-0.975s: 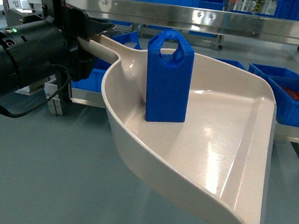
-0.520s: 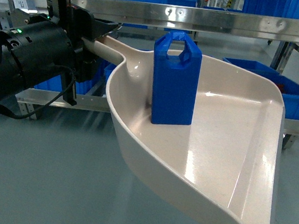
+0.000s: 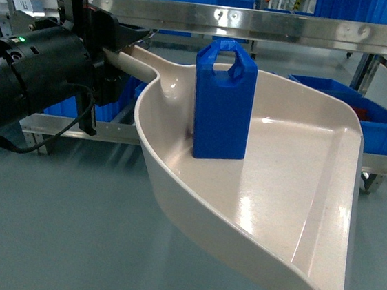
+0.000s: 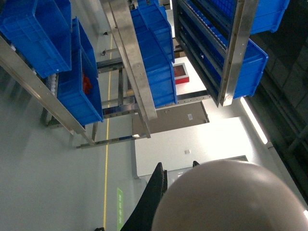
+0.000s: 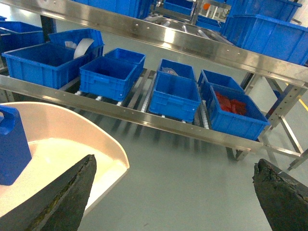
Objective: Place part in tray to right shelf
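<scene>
Since the earlier head frames, the rack behind has slid leftward across the view, then nearly settled; the tray and part have shifted only slightly, the part staying upright.

Left pincer (image 3: 117, 50): clamped on the handle of the tray (image 3: 326, 200), at the point where the handle meets the dark wrist housing. The tray hangs in the air over the grey floor (image 3: 53, 227), carried from that one end, flat lip pointing down-right toward the camera.

Right pincer (image 5: 173, 187): jaws spread wide, holding nothing, hovering just beside the tray's curved wall.

The part (image 3: 223, 103) stands upright on the tray bed, near the handle end, free of any grip. It appears close to the back wall; contact cannot be confirmed.

The right shelf (image 3: 261, 24) shows its brushed front rail above and behind the tray. Blue crates (image 5: 175, 94) occupy the roller tracks on a lower level.

Risks, as judged:
- The part is tall and narrow-footed. A sudden base stop or turn could topple it.
- The bed is glossy and the lip is open. Any forward tilt could let the part slide out.
- The single-ended hold allows the handle to rotate in the jaws.
- The lip may strike the front rail on approach.
</scene>
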{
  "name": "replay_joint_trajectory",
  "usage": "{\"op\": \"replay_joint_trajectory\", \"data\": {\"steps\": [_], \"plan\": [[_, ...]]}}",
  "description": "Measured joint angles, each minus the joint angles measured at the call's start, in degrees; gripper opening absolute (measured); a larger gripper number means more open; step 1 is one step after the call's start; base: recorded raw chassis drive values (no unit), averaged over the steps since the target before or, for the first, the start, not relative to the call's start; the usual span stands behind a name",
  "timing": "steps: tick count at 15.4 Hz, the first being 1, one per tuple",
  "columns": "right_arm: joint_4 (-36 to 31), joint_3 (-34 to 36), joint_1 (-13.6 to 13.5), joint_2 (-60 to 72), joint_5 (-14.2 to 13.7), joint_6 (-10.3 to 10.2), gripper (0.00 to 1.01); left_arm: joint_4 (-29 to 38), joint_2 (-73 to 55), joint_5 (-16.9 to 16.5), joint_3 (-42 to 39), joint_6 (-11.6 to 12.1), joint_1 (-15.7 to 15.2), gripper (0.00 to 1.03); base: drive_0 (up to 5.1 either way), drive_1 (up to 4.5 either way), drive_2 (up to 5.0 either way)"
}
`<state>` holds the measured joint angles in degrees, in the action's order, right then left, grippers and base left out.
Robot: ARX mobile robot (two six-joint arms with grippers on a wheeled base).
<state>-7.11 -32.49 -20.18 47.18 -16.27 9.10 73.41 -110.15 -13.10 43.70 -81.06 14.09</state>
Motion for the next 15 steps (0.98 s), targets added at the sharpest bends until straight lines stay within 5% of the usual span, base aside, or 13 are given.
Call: {"op": "replay_joint_trajectory", "data": {"steps": [15], "plan": [[0.1,0.0,0.0,0.0,0.0,0.0,0.98,-0.1,0.0,0.0,0.0,0.0,0.0,0.12,0.0,0.00,0.0]]}}
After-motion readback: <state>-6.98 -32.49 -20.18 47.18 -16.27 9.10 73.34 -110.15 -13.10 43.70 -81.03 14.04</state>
